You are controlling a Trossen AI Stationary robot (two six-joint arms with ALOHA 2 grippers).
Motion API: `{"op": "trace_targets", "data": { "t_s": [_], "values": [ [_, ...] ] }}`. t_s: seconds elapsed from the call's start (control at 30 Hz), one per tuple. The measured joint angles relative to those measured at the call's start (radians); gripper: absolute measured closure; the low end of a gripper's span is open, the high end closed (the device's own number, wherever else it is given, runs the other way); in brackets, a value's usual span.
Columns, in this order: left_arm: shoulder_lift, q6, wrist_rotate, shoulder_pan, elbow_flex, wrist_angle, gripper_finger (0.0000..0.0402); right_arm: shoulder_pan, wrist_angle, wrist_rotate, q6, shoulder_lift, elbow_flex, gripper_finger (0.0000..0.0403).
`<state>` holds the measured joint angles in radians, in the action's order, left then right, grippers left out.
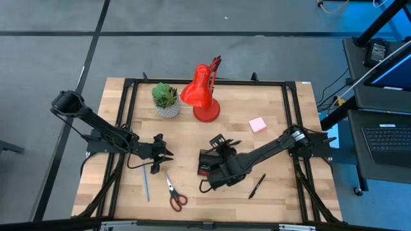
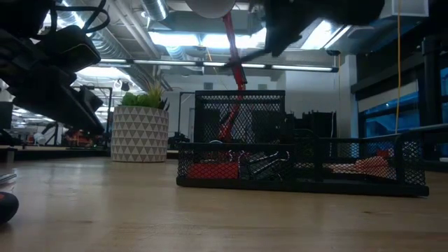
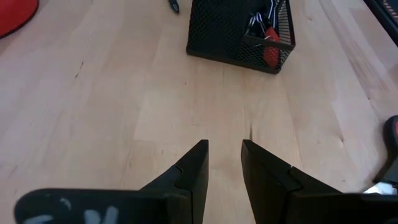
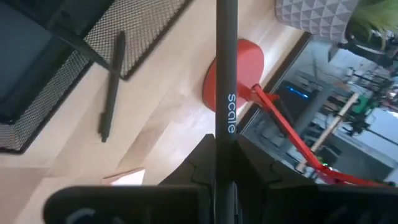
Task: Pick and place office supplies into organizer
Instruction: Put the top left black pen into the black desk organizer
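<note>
A slim black pen (image 4: pixel 226 81) printed "scale" is standing clamped in the right claw (image 4: pixel 225 163); the right wrist view and the low view are showing this. The high view is showing that arm stretching high over the black wire-mesh organizer (image 1: pixel 212 162) at the middle of the pale wood counter (image 1: pixel 270 144). The left claw (image 3: pixel 222 163) is hovering with fingers parted and empty beside the red-handled scissors (image 1: pixel 174 193).
</note>
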<state>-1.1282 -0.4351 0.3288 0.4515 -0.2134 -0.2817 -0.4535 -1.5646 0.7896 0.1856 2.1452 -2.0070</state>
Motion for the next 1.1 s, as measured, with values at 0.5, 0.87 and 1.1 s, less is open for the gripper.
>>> {"op": "trace_targets", "data": {
  "t_s": [0.5,0.87,1.1],
  "values": [
    [0.0,-0.015,0.016,0.0,0.0,0.001,0.0311,-0.08,-0.005,0.178,0.0,0.136,0.001,0.0362],
    [0.0,-0.015,0.019,0.0,0.0,0.002,0.0311,-0.082,-0.002,0.235,-0.016,0.208,0.001,0.0361],
    [0.0,-0.015,0.019,0.0,0.0,0.002,0.0311,-0.081,0.002,0.235,-0.02,0.206,0.001,0.0361]
  ]
}}
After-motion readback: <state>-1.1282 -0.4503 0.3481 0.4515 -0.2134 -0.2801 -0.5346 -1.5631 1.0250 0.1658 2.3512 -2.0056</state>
